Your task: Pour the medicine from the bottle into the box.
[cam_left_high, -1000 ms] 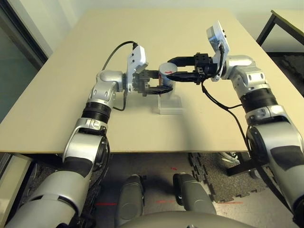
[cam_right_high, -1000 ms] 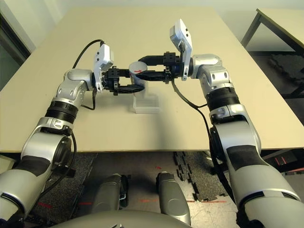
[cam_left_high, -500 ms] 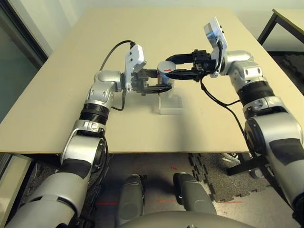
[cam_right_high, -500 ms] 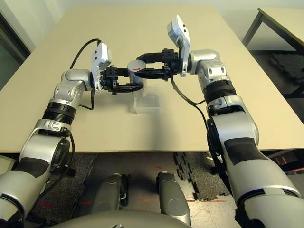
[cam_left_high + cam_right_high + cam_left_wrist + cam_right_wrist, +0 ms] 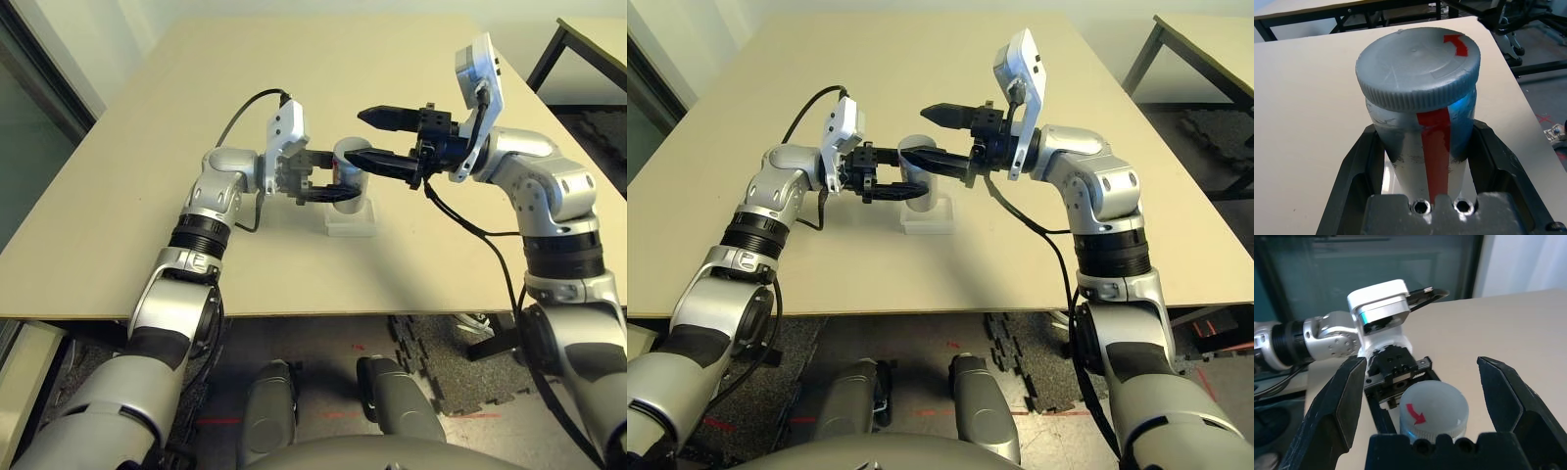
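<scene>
A lab or office-like workroom is showing here: a plain beige table (image 5: 118, 215), a second black-legged desk (image 5: 588, 44), and foam floor mats (image 5: 441, 362) lying underneath.

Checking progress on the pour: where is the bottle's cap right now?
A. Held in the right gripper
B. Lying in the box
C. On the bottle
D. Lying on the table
C: the cap sits on the bottle, which the left gripper holds.
</scene>
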Controlling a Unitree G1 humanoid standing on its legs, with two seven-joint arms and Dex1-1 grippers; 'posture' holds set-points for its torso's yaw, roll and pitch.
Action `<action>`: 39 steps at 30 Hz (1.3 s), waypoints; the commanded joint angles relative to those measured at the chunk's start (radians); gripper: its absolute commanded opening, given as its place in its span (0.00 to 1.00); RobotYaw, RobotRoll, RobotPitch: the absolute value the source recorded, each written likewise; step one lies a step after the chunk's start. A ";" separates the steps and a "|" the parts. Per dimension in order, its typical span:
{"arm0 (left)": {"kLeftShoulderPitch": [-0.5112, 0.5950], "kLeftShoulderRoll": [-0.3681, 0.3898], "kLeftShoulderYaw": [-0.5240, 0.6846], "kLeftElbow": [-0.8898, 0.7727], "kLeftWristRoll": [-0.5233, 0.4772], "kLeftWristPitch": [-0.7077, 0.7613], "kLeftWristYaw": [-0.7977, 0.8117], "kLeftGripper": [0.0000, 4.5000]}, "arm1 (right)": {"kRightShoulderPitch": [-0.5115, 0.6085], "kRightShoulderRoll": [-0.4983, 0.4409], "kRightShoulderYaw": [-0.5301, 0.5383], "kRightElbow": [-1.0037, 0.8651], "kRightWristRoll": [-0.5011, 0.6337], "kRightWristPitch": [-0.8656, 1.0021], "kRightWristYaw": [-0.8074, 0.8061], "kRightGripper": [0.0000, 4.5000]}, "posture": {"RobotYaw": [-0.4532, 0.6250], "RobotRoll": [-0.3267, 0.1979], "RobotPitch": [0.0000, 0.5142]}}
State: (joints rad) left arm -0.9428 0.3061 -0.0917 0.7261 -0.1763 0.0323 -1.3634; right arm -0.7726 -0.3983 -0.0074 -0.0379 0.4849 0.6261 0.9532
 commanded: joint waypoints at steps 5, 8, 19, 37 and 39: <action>-0.035 -0.004 -0.009 0.053 0.008 -0.042 -0.002 0.59 | -0.011 -0.004 0.064 0.034 -0.080 -0.062 -0.054 1.00 | 0.26 0.62 0.16; -0.036 -0.008 -0.010 0.059 0.008 -0.048 -0.001 0.59 | -0.018 -0.002 0.087 0.059 -0.110 -0.085 -0.058 1.00 | 0.26 0.62 0.16; -0.031 -0.015 -0.012 0.051 0.005 -0.045 0.003 0.59 | -0.039 0.018 0.126 0.154 -0.183 -0.161 -0.070 1.00 | 0.26 0.62 0.17; -0.024 -0.005 -0.010 0.058 0.003 -0.049 0.010 0.59 | 0.010 -0.087 0.037 0.091 -0.097 -0.061 -0.091 1.00 | 0.26 0.62 0.18; -0.025 -0.005 -0.011 0.058 0.003 -0.049 0.009 0.59 | 0.017 -0.095 0.026 0.076 -0.083 -0.044 -0.097 1.00 | 0.25 0.62 0.19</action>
State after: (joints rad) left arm -0.9662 0.2936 -0.0978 0.7789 -0.1750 -0.0101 -1.3356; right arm -0.7649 -0.4669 0.0736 0.0422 0.4007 0.5638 0.8900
